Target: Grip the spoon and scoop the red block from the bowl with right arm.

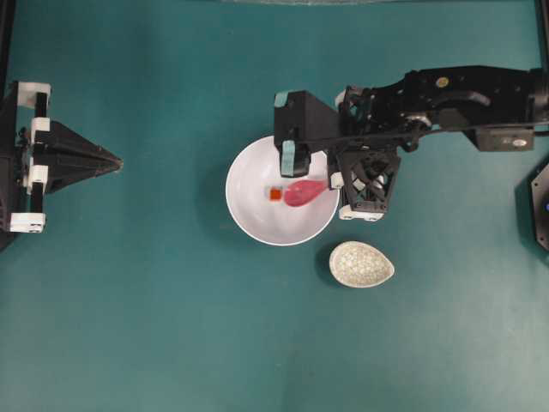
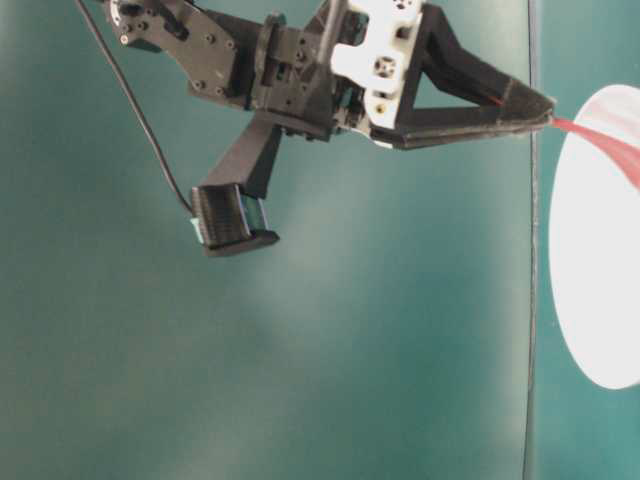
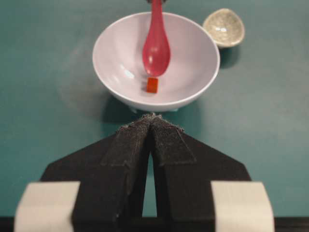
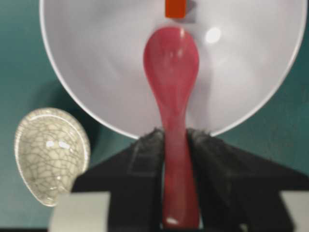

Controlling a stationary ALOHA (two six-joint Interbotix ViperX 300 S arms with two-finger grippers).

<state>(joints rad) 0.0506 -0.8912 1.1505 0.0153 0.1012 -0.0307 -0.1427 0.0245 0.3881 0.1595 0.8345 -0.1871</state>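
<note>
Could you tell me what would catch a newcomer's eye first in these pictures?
The glossy pink spoon stands out first, its handle clamped in the right claw and its scoop inside the big white bowl at mid-table. Just past the scoop's tip sits the tiny red block on the bowl's floor. A speckled teardrop dish lies beside the bowl, and the left claw hangs shut at the left edge.

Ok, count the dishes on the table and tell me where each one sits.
2. The white bowl sits mid-table and holds the red block, with the spoon's scoop in it. The small speckled dish sits on the table beside the bowl, apart from it.
</note>
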